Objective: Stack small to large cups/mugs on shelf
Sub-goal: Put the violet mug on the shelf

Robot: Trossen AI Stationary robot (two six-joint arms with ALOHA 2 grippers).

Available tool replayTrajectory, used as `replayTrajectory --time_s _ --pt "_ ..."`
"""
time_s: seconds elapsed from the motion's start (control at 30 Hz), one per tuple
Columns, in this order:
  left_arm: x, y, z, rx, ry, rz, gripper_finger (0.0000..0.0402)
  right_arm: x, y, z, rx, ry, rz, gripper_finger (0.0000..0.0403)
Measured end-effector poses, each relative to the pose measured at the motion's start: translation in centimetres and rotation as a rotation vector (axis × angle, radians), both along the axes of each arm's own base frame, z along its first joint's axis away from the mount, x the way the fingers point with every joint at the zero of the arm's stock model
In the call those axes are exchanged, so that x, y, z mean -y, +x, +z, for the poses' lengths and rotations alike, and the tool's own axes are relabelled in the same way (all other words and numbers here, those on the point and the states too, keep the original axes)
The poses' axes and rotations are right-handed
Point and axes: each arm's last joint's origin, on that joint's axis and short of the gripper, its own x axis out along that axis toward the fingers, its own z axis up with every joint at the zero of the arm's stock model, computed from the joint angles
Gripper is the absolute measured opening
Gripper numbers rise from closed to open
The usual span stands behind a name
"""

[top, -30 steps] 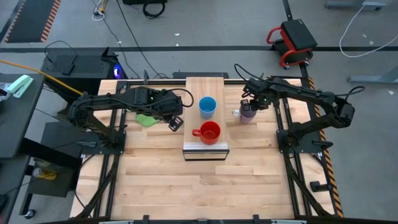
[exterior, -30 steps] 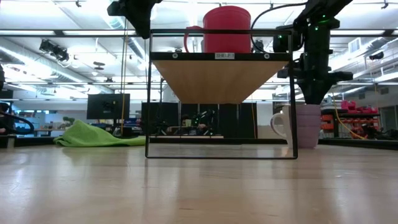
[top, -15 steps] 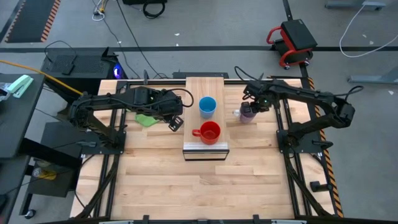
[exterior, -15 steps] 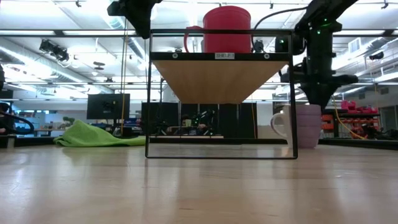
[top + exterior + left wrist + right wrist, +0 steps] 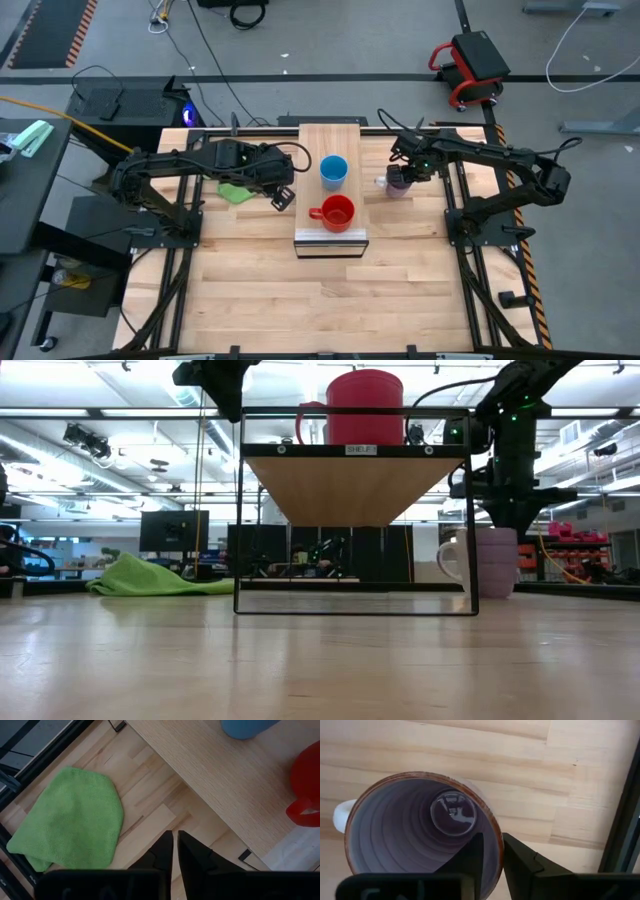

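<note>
High view: The shelf [image 5: 331, 190] stands at the middle of the table [image 5: 330, 300]. The blue cup [image 5: 333, 171] sits on its far half and the red mug [image 5: 338, 212] on its near half, handle pointing left. The purple mug [image 5: 399, 181] stands on the table just right of the shelf, not yet placed. The right gripper [image 5: 408, 170] hangs directly over it, positioned for a rim grasp. The left gripper [image 5: 283, 196] waits left of the shelf, near the green cloth [image 5: 234, 191].

Low view: The red mug [image 5: 363, 407] stands on top of the shelf [image 5: 355, 451]. The purple mug [image 5: 484, 563] rests on the table at the right, white handle toward the shelf. The right gripper [image 5: 515, 520] reaches down to its rim.

Left wrist view: The left gripper [image 5: 175, 840] has its fingers together and holds nothing, above bare table between the green cloth [image 5: 70, 817] and the shelf [image 5: 220, 785].

Right wrist view: The right gripper [image 5: 492, 851] straddles the wall of the purple mug [image 5: 420, 832], one finger inside and one outside. The jaws stand close about the rim, apparently clamped on it; this grip suits lifting the mug upright onto the shelf.
</note>
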Motion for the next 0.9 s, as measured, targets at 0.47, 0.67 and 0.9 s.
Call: replayTrajectory --time_s 0.47,0.67,0.9 --pt "-0.2 0.0 0.0 -0.015 0.036 -0.022 0.0016 0.0 0.0 0.1 -0.001 0.003 0.015 0.0014" --pt "-1.0 -0.3 0.0 -0.052 0.048 -0.029 0.0022 0.5 0.9 3.0 0.059 -0.024 0.037 0.0012" --pt "-2.0 -0.6 -0.1 -0.082 0.052 -0.018 0.0015 0.8 0.7 10.3 0.048 -0.151 0.041 0.0012"
